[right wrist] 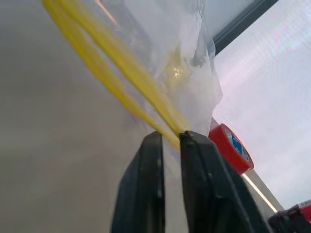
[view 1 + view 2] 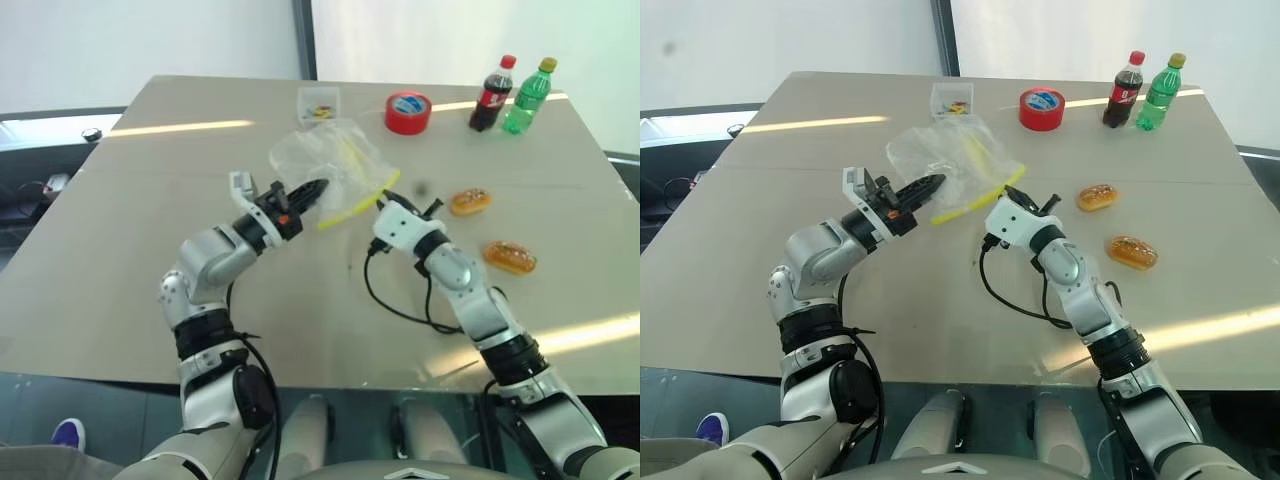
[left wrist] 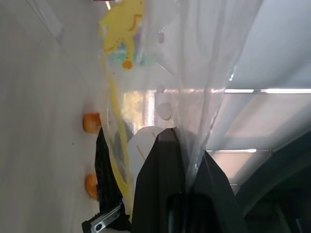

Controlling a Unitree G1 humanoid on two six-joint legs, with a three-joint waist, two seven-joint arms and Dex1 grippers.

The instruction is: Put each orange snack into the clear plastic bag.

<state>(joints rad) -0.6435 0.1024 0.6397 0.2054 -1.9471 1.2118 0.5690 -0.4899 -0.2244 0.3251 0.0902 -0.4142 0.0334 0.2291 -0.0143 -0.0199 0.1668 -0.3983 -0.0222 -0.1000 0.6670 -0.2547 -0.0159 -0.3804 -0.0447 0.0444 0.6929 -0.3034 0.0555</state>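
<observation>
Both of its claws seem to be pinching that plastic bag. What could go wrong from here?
With both end effectors, left and right, shut on the clear plastic bag, neither is free to fetch the orange snacks still lying on the table. The right one pinches only the thin yellow seal strip, which might slip out.

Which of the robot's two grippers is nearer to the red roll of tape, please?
The right gripper, pinching the yellow seal end of the clear plastic bag, sits below the red roll of tape. The left gripper grips the bag further to the left.
</observation>
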